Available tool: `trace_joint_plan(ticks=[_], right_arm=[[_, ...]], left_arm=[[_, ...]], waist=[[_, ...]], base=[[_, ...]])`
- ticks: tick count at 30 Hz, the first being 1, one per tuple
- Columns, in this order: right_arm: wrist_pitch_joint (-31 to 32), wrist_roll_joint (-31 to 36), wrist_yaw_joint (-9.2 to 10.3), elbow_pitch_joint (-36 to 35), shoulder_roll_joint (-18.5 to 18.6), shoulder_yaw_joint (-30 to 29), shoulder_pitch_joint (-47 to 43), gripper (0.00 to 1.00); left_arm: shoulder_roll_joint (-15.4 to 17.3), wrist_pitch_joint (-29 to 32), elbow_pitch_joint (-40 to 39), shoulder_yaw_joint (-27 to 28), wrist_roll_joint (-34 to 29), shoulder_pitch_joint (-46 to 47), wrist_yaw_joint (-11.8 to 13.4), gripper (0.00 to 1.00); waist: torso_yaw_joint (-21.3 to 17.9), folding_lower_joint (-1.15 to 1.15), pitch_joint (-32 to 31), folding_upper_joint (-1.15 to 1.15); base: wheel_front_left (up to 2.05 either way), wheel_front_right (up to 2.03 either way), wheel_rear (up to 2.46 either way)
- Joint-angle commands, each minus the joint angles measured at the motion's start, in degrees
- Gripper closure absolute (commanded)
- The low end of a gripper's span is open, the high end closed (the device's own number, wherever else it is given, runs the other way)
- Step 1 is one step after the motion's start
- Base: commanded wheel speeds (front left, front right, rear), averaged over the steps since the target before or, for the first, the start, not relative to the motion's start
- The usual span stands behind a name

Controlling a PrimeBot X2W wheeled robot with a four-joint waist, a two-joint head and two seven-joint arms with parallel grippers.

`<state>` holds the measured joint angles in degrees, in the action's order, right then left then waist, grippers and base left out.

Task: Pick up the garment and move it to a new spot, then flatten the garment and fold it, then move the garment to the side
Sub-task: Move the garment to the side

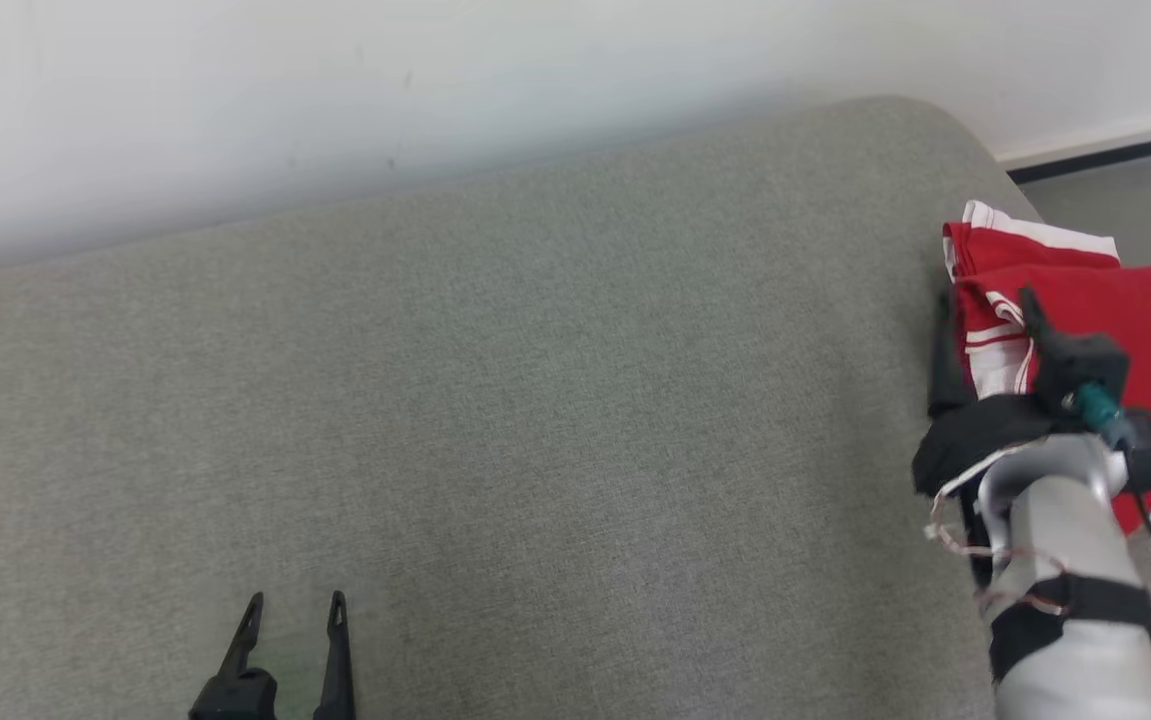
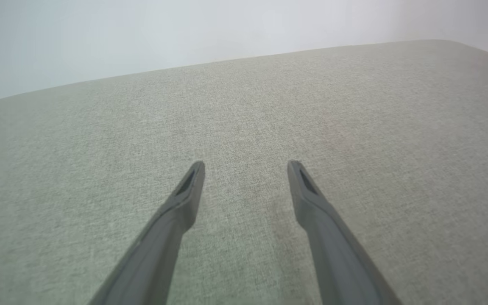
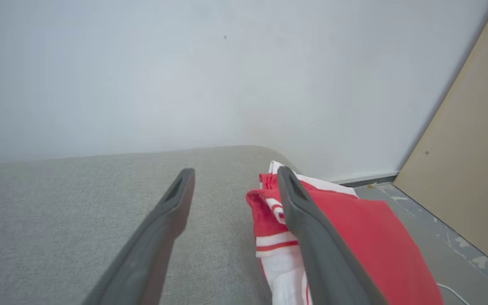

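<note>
Lying folded on grey cushion: garment | left jaws spread | right jaws spread

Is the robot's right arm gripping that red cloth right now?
No, the right jaws stand wide apart with nothing pinched, and the red cloth lies loose on the grey cushion.

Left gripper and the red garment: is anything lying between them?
No. The head view shows bare grey upholstery all the way from the left gripper to the red garment at the right edge.
</note>
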<state>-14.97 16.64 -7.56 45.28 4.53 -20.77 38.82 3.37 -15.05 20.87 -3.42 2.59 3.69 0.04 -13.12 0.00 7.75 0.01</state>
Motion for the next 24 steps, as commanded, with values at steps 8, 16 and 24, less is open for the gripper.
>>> trace_joint_plan(ticks=[8, 16, 24], right_arm=[[-0.21, -11.99, 0.18, -9.09, -1.4, 13.08, -13.08, 0.0], [-0.22, -15.63, 0.18, -11.73, -1.66, 18.55, -21.15, 0.0], [-0.23, -18.21, 0.19, -12.18, -1.65, 20.64, -24.56, 0.0]], left_arm=[[-0.24, -0.15, -0.63, 2.51, 0.85, -3.02, 0.43, 0.0], [-0.4, -0.15, -0.52, 3.78, 1.43, -5.13, 0.25, 0.0], [-0.45, -0.15, -0.85, 5.55, 1.6, -6.02, 0.39, 0.0]], waist=[[4.35, 0.0, -4.31, -0.01], [8.12, 0.0, -6.52, -0.01], [10.56, 0.0, -7.3, -0.01]], base=[[0.0, 0.0, 0.0], [0.0, 0.0, 0.0], [0.0, 0.0, 0.0]])
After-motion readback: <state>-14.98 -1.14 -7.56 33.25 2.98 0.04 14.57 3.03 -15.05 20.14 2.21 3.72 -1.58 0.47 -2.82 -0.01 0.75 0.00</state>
